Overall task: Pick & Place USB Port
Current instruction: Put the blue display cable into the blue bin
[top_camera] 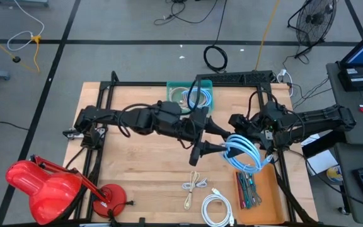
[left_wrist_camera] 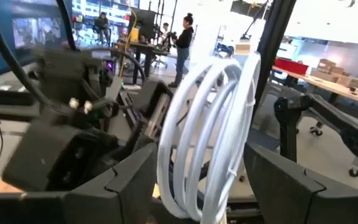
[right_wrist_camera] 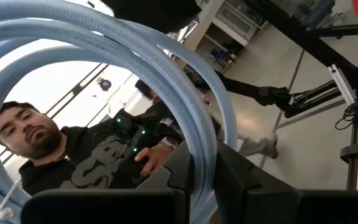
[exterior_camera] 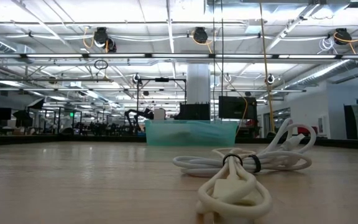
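Handover step: right gripper (top_camera: 255,140) is clamped on the blue cable (top_camera: 243,153), aloft at table's 3 o'clock. Left gripper (top_camera: 214,149), jaws wide, straddles the coil. Next, I judge: left closes, right releases.

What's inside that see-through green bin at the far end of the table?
The green bin holds a coiled light-blue cable and a paler coil beside it. The left arm reaches across just in front, so anything along the bin's near edge is covered.
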